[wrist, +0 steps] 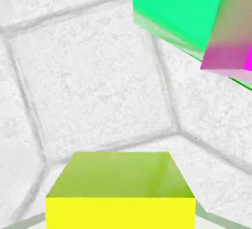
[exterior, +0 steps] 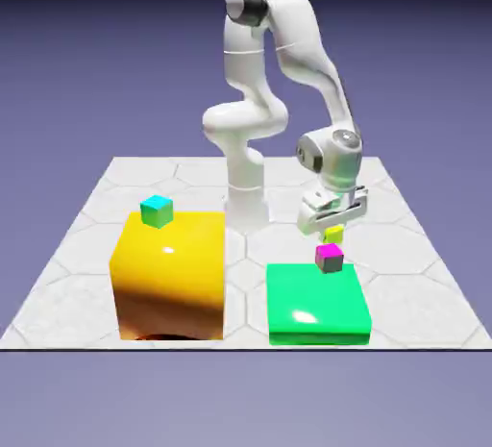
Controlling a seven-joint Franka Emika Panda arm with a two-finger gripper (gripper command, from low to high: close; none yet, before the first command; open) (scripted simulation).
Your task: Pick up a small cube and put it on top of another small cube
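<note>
The claw [exterior: 333, 227] is clamped on the small cube [exterior: 333, 234], holding it clear of the surface [exterior: 404, 243] so it can be carried. It hangs just behind the magenta-topped cube [exterior: 329, 259], which sits at the green block's [exterior: 317, 306] far edge, the probable stacking base.

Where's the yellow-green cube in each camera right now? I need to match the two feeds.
Exterior view: the yellow-green cube hangs just under the gripper, right of centre, above the magenta-topped cube.
Hand view: it fills the bottom middle, hiding the finger tips.
Shared landmark: the green block, at the hand view's upper right with the magenta-topped cube on it.
</note>
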